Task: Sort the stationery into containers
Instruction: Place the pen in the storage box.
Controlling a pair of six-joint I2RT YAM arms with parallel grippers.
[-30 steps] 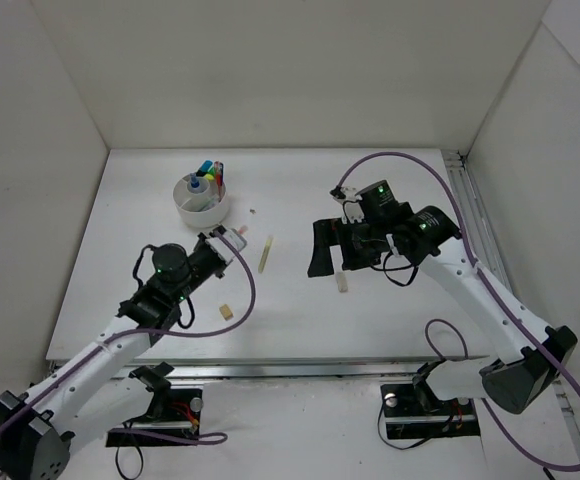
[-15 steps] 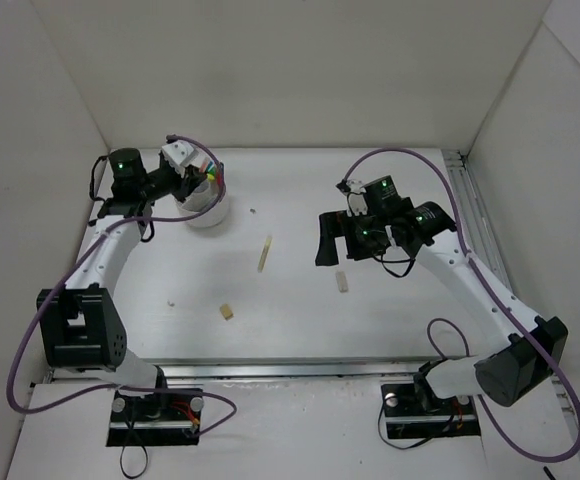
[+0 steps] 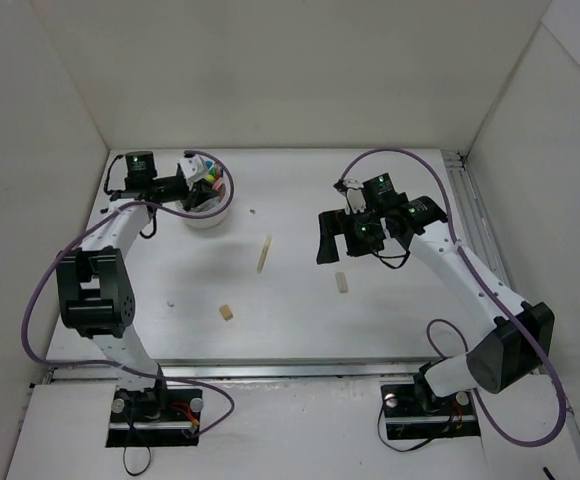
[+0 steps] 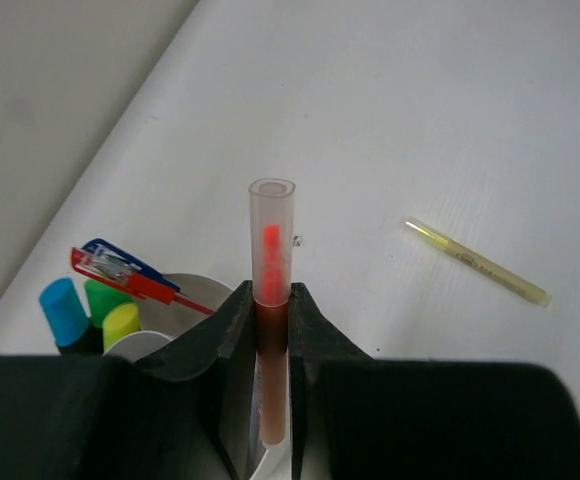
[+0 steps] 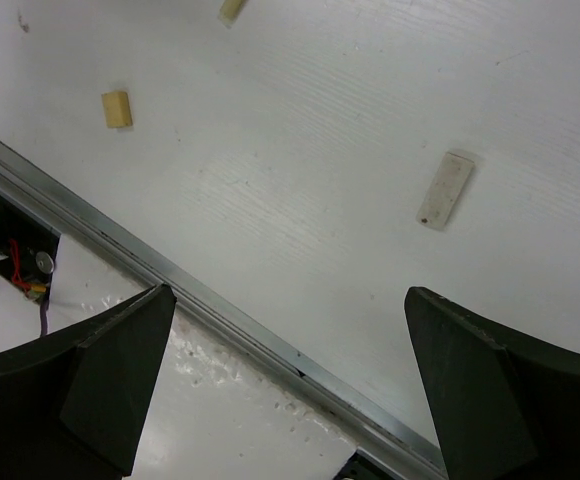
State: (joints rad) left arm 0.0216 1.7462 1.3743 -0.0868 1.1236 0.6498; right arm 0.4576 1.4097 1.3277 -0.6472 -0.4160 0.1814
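Dropping a pen into the bowl looks to be the step in hand. The left hand (image 4: 271,298) pinches a red pen (image 4: 272,230) with a clear cap, its fingers pressed tight on the barrel. It holds the pen upright just over the bowl (image 4: 202,290), at the far left of the counter (image 3: 390,320). Highlighters (image 4: 100,303) and two more pens already stand in one compartment. The next move probably calls for lining the pen's lower end up with a free compartment, lowering it past the rim, then letting go so that it leans rather than tips out. The left arm reaches far forward along the left wall, elbow folded, wrist turned rightward toward the bowl. The right hand (image 5: 288,292) hangs spread wide and empty above mid-counter, on an arm stretched forward and inward, with one eraser (image 5: 445,190) just below it. A second eraser (image 3: 227,313) and the stick (image 3: 264,253) lie loose on the counter, well apart from the bowl, so much of the sorting remains.
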